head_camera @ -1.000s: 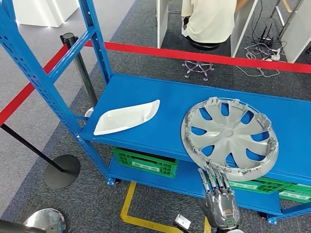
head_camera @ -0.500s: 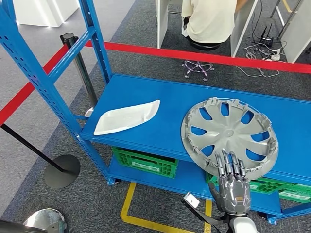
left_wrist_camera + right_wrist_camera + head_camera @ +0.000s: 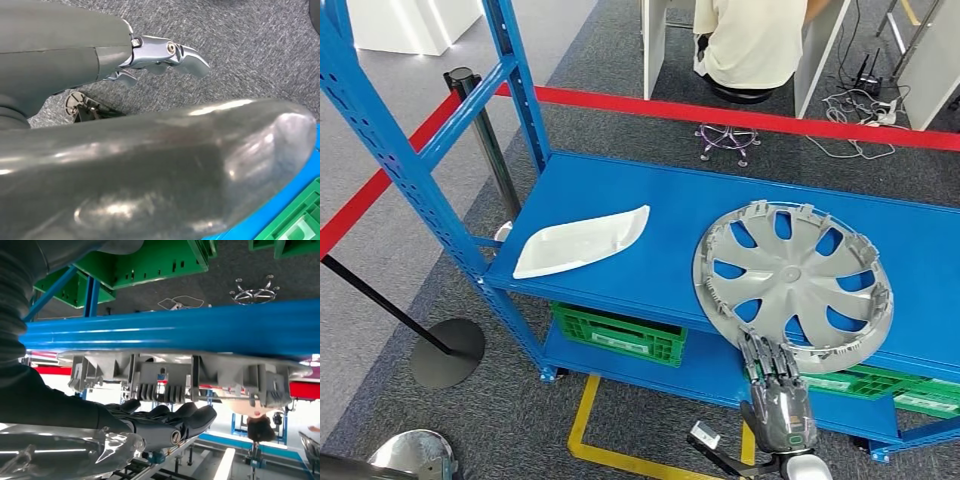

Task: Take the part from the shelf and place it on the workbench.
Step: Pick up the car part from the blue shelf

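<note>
A grey hubcap [image 3: 792, 285] lies flat on the blue shelf [image 3: 660, 215], its near rim overhanging the front edge. A white curved plastic part [image 3: 580, 243] lies to its left on the same shelf. My right hand [image 3: 776, 395] is raised in front of the shelf, fingers stretched out with their tips at the hubcap's near rim, holding nothing. In the right wrist view the dark fingers [image 3: 177, 420] lie just beside the hubcap's ribbed rim [image 3: 170, 377], apart from it. My left hand [image 3: 162, 52] hangs over grey carpet, its fingers extended and holding nothing.
Green crates [image 3: 622, 335] sit on the lower shelf level. The shelf's blue upright [image 3: 403, 160] stands at the left. A red barrier tape [image 3: 743, 118] and a stanchion post [image 3: 482, 135] run behind. A person [image 3: 750, 40] sits at a desk beyond. A yellow line [image 3: 584, 420] marks the floor.
My right hand rose and swung right toward the hubcap, then came back a little left and lower; its fingertips now sit at the hubcap's near rim. The parts have not moved.
</note>
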Available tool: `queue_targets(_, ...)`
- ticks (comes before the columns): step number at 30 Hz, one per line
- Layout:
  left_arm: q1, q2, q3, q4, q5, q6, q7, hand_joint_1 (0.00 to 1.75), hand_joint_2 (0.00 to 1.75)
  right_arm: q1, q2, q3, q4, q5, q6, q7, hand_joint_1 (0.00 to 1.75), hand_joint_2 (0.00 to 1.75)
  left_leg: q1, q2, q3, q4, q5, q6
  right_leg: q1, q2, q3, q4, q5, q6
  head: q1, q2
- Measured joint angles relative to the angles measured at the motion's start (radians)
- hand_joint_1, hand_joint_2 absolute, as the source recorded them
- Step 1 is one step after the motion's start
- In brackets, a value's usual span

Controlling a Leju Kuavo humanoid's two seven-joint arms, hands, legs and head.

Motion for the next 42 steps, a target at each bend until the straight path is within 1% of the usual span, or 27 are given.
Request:
queue_targets(5,0.0,0.0,0.001,0.0,-0.007,-0.003,0.0,0.0,0.0,0.003,0.022,-0.037,0.019,0.0,0.002,-0.03,0.0,1.75,0.0,0.0,0.0,0.0,0.0,0.0,0.0,0.0,0.0,0.0,0.0,0.0,0.0,0.0)
queue_targets(10,0.0,0.0,0.001,0.0,-0.014,-0.003,0.0,0.0,0.0,-0.006,0.029,-0.061,0.031,0.0,-0.003,-0.01,0.0,1.75,0.0,0.0,0.0,0.0,0.0,0.0,0.0,0.0,0.0,0.0,0.0,0.0,0.0,0.0)
queue_targets(12,0.0,0.0,0.002,0.0,-0.015,-0.002,0.0,0.0,0.0,-0.009,0.028,-0.063,0.023,0.0,-0.003,0.03,0.0,1.75,0.0,0.0,0.0,0.0,0.0,0.0,0.0,0.0,0.0,0.0,0.0,0.0,0.0,0.0)
queue_targets(14,0.0,0.0,0.003,0.0,-0.017,-0.001,0.0,0.0,0.0,-0.017,0.02,-0.056,0.0,0.0,-0.003,0.088,0.0,1.75,0.0,0.0,0.0,0.0,0.0,0.0,0.0,0.0,0.0,0.0,0.0,0.0,0.0,0.0)
queue_targets(19,0.0,0.0,0.007,0.0,-0.02,0.004,0.0,0.0,0.0,-0.058,-0.032,0.004,-0.068,0.001,-0.004,0.228,0.0,1.75,0.0,0.0,0.0,0.0,0.0,0.0,0.0,0.0,0.0,0.0,0.001,0.0,0.0,0.0)
queue_targets(22,-0.001,0.0,0.008,0.0,-0.021,0.004,0.0,0.0,0.0,-0.08,-0.061,0.054,-0.091,0.001,-0.004,0.281,0.0,1.75,0.0,0.0,0.0,0.0,0.0,0.0,0.0,0.0,0.0,0.0,0.001,0.0,0.0,0.0)
queue_targets(24,-0.001,0.0,0.008,0.0,-0.022,0.004,0.0,0.0,0.0,-0.091,-0.075,0.082,-0.1,0.001,-0.004,0.297,0.0,1.75,0.0,0.0,0.0,0.0,0.0,0.0,0.0,0.0,0.0,0.0,0.001,0.0,0.0,0.0)
queue_targets(29,-0.001,0.0,0.008,0.0,-0.023,0.004,0.0,0.0,0.0,-0.105,-0.093,0.12,-0.112,0.001,-0.004,0.311,0.0,1.75,0.0,0.0,0.0,0.0,0.0,0.0,0.0,0.0,0.0,0.0,0.0,0.0,0.0,0.0)
queue_targets(34,-0.001,0.0,0.008,0.0,-0.029,0.002,0.0,0.0,0.0,-0.109,-0.097,0.15,-0.112,0.001,-0.004,0.322,0.0,1.75,0.0,0.0,0.0,0.0,0.0,0.0,0.0,0.0,0.0,0.0,0.0,0.0,0.0,0.0)
queue_targets(37,-0.001,-0.001,0.008,0.0,-0.032,0.001,-0.001,0.0,0.0,-0.105,-0.095,0.154,-0.104,0.001,-0.004,0.281,0.0,1.75,0.0,0.0,0.0,0.0,0.0,0.0,0.0,0.0,0.0,0.0,0.001,0.0,0.0,0.0)
queue_targets(42,-0.001,-0.002,0.009,0.0,-0.039,-0.003,-0.002,0.0,0.0,-0.08,-0.065,0.105,-0.063,0.001,-0.003,0.155,0.0,1.75,0.0,0.0,0.0,0.0,0.0,0.0,0.0,0.0,0.0,0.0,0.0,0.0,0.0,0.0)
